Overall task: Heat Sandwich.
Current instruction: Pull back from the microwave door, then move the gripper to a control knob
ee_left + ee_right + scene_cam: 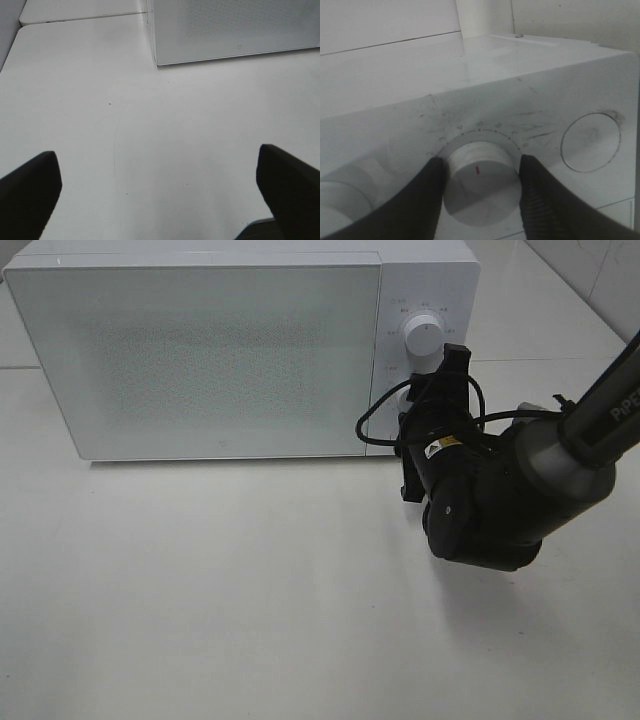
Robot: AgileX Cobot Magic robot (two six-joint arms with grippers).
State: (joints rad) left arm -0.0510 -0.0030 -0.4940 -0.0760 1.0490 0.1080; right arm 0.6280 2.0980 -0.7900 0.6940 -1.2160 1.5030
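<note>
The sandwich is out of view in all three views. A white microwave [200, 350] stands at the back of the table with its door closed. My right gripper [428, 390] reaches to the control panel, and in the right wrist view the right gripper [481, 162] has a finger pressed on each side of a round white knob [477, 187] with a red mark. Another dial [425, 337] shows just above it. The left gripper [160, 195] is open over bare table, nothing between its fingers [30, 187].
The white table [250, 590] stretches in front of the microwave [235, 25]. On the panel, a round white button [590, 142] sits on one side of the held knob and another knob [340, 205] on the other. A black cable [375, 420] loops off the right wrist.
</note>
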